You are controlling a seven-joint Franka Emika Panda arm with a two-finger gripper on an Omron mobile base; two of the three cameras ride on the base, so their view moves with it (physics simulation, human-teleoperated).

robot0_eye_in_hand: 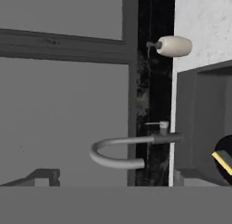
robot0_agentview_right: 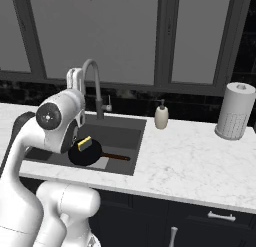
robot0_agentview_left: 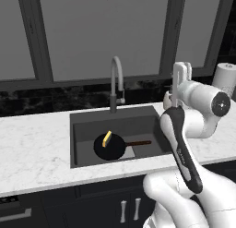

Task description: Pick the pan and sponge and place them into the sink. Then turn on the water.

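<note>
The black pan (robot0_agentview_left: 109,147) lies on the bottom of the dark grey sink (robot0_agentview_left: 92,125), its reddish-brown handle pointing right. The yellow sponge (robot0_agentview_left: 107,139) rests tilted on the pan. My gripper (robot0_agentview_left: 179,77) is raised above the sink's right back corner, right of the gooseneck faucet (robot0_agentview_left: 115,79), open and holding nothing. From the right base view the gripper (robot0_agentview_right: 75,78) sits just left of the faucet (robot0_agentview_right: 95,81), above the pan (robot0_agentview_right: 85,153) and sponge (robot0_agentview_right: 84,143). The rolled hand view faces the faucet (robot0_eye_in_hand: 122,150) and the sink (robot0_eye_in_hand: 199,123). No water is in view.
A soap dispenser (robot0_agentview_right: 161,116) stands just right of the sink's right back corner. A paper towel roll (robot0_agentview_right: 235,111) is at the far right of the marble counter (robot0_agentview_right: 190,161). Dark window frames and a black backsplash run behind the faucet. Cabinet doors sit below the counter.
</note>
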